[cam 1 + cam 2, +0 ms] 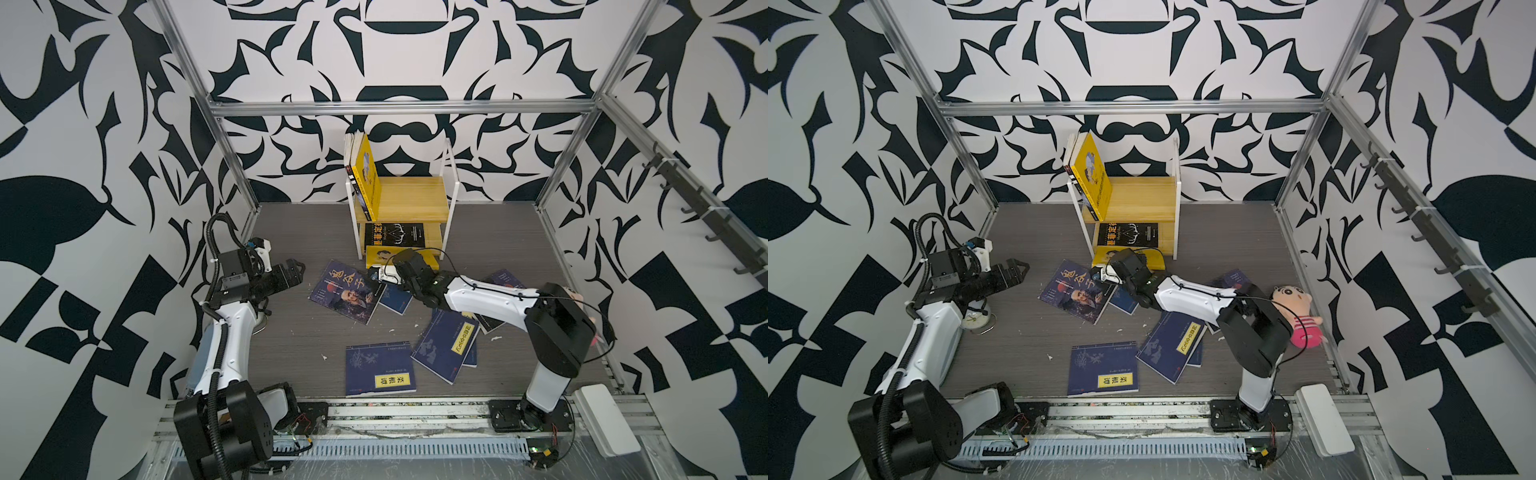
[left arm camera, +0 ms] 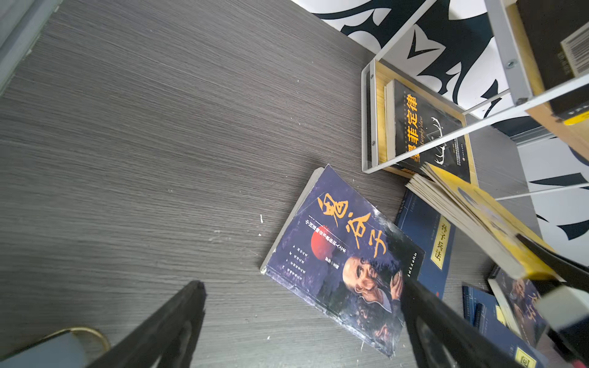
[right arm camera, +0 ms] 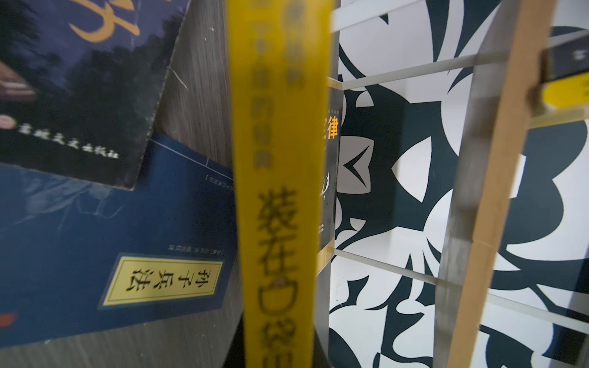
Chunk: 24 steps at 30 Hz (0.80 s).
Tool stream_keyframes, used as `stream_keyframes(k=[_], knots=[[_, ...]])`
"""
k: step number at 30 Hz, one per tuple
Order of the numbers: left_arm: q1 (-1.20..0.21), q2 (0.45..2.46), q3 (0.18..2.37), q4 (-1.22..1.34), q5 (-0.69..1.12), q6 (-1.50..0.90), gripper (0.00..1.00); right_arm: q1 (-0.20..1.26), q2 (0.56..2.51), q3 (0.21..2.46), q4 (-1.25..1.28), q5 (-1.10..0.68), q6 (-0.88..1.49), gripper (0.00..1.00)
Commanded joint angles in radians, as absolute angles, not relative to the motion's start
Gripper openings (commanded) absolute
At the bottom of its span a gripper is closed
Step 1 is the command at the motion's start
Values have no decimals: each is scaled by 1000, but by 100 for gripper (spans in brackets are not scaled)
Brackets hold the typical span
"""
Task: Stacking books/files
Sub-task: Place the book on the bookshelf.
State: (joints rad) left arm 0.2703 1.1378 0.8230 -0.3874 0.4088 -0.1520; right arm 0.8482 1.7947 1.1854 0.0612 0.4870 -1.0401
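Right wrist view shows the right gripper (image 1: 405, 261) clenched on a bright yellow thick paperback book (image 3: 280, 191), its spine with black characters running straight out from the jaws. In a top view this gripper sits at the foot of the white metal-framed two-tier shelf with pale wooden boards (image 1: 415, 199), which stands at the middle of the far edge of the dark grey wood-grain bench (image 1: 291, 353). Controlling relation: the shelf lies beside the held book on its far side, not ahead of the jaws, and the book's long axis runs roughly along the shelf front. Judgement: placement calls for a sideways carry or a turn toward a tier. The right arm has the book. The left gripper (image 1: 293, 272) is released, jaws spread wide and empty, above the bench near its left edge and well apart from the book. Left wrist view shows the held book tilted, with its free-end pages fanning apart, so the soft cover may sag. On the upper board a second yellow paperback (image 1: 365, 178) leans against the left frame, and on the lower board a black paperback with yellow title (image 1: 395, 235) lies flat. Between the grippers a dark purple-blue paperback with an old man's face (image 1: 345, 297) lies flat. Two navy paperbacks with yellow labels (image 1: 380, 368) lie toward the near edge.
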Motion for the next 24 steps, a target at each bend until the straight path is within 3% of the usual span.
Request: stream_keyframes(k=[1,11,24], knots=[[275,1117,832,-405,416,-129,100,842,1760,1263,273,555,-1132,0],[276,1126,830,-402,436,-130,100,809,1784,1345,172,525,-1150,0],[283,1122,824,-396,445,-131,100,760,1932,1353,414,525,-1178,0]])
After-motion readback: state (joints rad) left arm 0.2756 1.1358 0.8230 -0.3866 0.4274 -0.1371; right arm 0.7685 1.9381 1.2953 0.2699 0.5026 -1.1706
